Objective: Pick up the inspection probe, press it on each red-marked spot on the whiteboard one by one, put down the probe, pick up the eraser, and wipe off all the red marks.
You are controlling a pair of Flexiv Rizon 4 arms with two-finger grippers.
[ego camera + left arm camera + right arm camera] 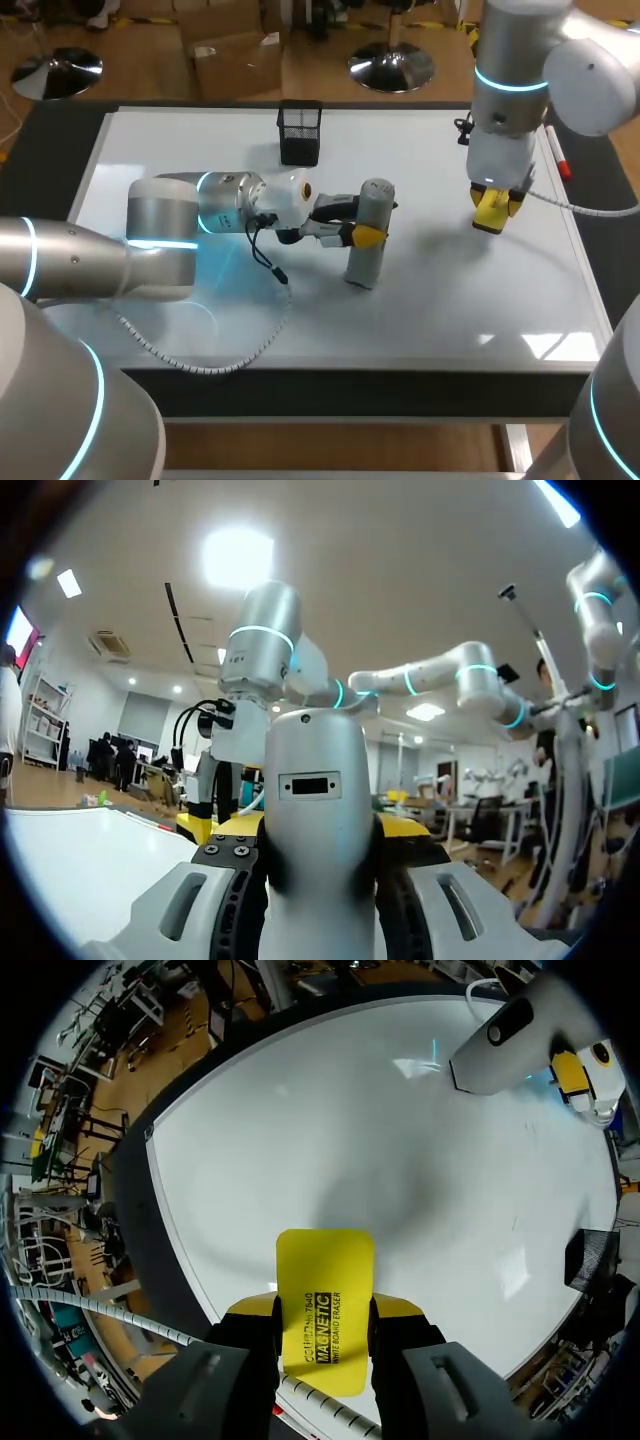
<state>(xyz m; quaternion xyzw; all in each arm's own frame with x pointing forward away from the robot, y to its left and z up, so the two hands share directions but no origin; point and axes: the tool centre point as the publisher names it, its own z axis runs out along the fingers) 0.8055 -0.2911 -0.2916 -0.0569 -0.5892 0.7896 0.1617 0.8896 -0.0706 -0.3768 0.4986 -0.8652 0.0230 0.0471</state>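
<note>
The left gripper (365,233) comes in sideways, low over the whiteboard (450,320), and its yellow-tipped fingers are clamped on the inspection probe (376,205) - a stout grey cylinder caught at about mid-height, one finger on each flank. The probe stands nearly upright in that grip with its lower end toward the board. Whether it actually presses the surface I cannot tell from here. Just behind this gripper a coiled cable (200,362) trails off the wrist and loops across the board toward the near edge. Beyond it, further back on the board, a black mesh cup (300,131) stands by itself, well apart from the probe. Well off to the probe's far side hangs the right gripper (322,1310), pointing straight down - its fingers are closed on the yellow eraser (325,1255), which sticks out past the fingertips. The eraser is held clear above the white surface and casts a soft shadow beneath. Out past that gripper, by the board's outer rim, a red-capped marker (557,156) lies flat.
</note>
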